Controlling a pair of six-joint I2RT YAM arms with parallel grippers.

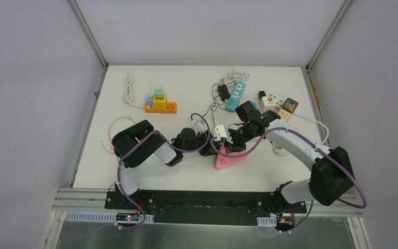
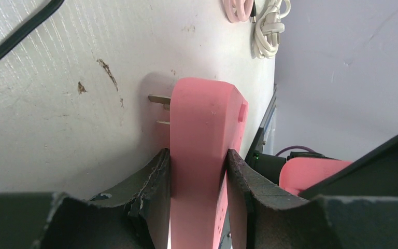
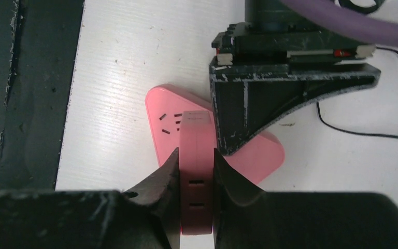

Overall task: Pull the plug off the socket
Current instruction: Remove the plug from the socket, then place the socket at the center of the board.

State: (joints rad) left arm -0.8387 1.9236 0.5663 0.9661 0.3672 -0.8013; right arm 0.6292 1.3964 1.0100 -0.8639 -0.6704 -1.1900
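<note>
1. Two tools each clamp a pink piece. The left tool [image 2: 197, 155] is closed on the plug [image 2: 202, 114], one finger on each flat face, and the plug runs straight out past its fingertips.
2. The right tool [image 3: 196, 153] is closed on the socket [image 3: 197, 179], a narrow pink bar seen edge-on between its fingers and reaching a little beyond the tips.
3. Seen from the right tool, the plug lies just ahead of and below the socket's far end. The left tool's finger covers the plug's right part. Whether plug and socket touch cannot be told.
4. Two bare metal prongs [image 2: 156, 98] stick out of the plug's face on the left tool's left side, toward the tabletop [image 2: 57, 119]. They sit in no slot, and contact with the tabletop is unclear.
5. Ahead of the left tool the tabletop is bare. A coiled white cable [image 2: 269, 31] lies well ahead by the tabletop's edge, and a black cable [image 2: 15, 36] crosses far ahead on the left. That edge shows far off on the left tool's right side.
6. The plug is a smooth pink rounded triangle with dark slots [image 3: 172, 122] on its upper face and a small button [image 2: 243, 111] near its tip. The socket shows dark slots on its narrow face.
</note>
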